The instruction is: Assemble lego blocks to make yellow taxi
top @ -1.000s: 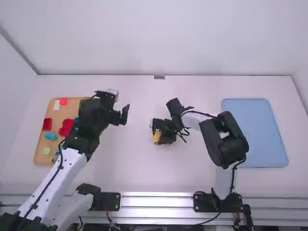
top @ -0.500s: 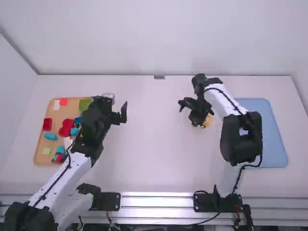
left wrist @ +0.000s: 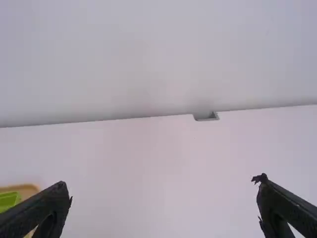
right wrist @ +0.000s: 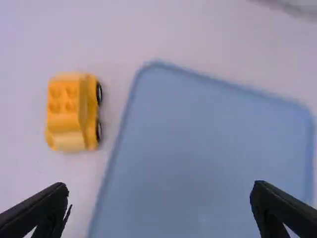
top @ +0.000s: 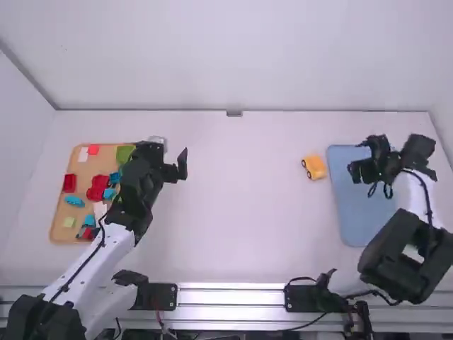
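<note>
The yellow taxi point(top: 314, 167) rests on the table just left of the blue tray point(top: 347, 228). In the right wrist view, the taxi point(right wrist: 72, 112) shows studs on its roof and dark wheels along one side, apart from the tray edge. My right gripper point(top: 359, 157) hangs over the tray; in its wrist view the gripper point(right wrist: 158, 193) is open and holds nothing. My left gripper point(top: 173, 157) is beside the brick tray, and its own view shows the gripper point(left wrist: 163, 191) wide open with no block between the fingers.
At the left, a tan tray point(top: 62, 225) carries several red, blue, green and white blocks, and the left arm partly covers its right side. A small grey notch point(top: 234, 113) marks the table's back edge.
The right gripper has let go of the yellow taxi and moved right over the blue tray. From mid-table, the taxi has shifted rightward and back. The left arm lowered slightly at first, then stayed nearly still.
</note>
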You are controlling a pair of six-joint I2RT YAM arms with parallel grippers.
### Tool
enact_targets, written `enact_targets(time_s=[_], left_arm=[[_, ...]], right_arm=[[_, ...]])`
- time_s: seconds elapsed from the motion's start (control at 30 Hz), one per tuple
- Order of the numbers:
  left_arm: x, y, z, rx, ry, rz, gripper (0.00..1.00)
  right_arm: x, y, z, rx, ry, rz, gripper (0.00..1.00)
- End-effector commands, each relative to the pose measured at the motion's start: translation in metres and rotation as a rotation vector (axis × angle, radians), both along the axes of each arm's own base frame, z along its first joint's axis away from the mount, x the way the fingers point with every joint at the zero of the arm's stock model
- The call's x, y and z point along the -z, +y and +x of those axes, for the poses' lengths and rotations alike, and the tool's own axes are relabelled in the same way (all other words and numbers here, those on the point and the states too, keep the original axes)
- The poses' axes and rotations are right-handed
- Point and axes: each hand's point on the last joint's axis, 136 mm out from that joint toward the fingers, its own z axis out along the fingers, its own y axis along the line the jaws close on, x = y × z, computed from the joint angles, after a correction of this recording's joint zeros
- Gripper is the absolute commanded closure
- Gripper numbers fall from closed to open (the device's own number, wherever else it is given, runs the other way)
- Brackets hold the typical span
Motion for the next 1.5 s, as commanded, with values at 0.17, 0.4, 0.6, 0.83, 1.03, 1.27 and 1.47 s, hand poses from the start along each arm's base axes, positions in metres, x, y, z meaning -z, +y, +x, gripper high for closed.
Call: enact_targets(time_s=[0.17, 0.4, 0.6, 0.83, 1.03, 1.27, 1.47], left_arm=[[0.002, 0.001, 0.001, -0.005, 0.002, -0.004, 0.01], [0.011, 0.003, 0.003, -0.012, 0.025, -0.001, 0.01], [0.028, 0.002, 0.007, -0.012, 0.072, 0.008, 0.01], [0.042, 0.002, 0.01, -0.013, 0.111, 0.015, 0.01], [0.046, 0.002, 0.01, -0.014, 0.122, 0.017, 0.01], [0.046, 0.002, 0.01, -0.013, 0.125, 0.018, 0.01], [0.047, 0.002, 0.009, -0.013, 0.126, 0.018, 0.01]], right_arm=[[0.019, 0.037, -0.005, -0.071, -0.115, 0.23, 0.02], [0.015, 0.119, 0.018, -0.329, -0.21, 0.233, 0.02], [0.017, 0.157, 0.056, -0.266, -0.208, 0.125, 0.02], [0.041, 0.174, 0.091, -0.246, -0.065, 0.132, 0.02], [0.057, 0.163, 0.12, -0.198, 0.026, 0.098, 0.01], [0.093, 0.157, 0.113, -0.181, 0.202, 0.069, 0.0], [0.116, 0.148, 0.103, -0.125, 0.289, -0.029, 0.02]])
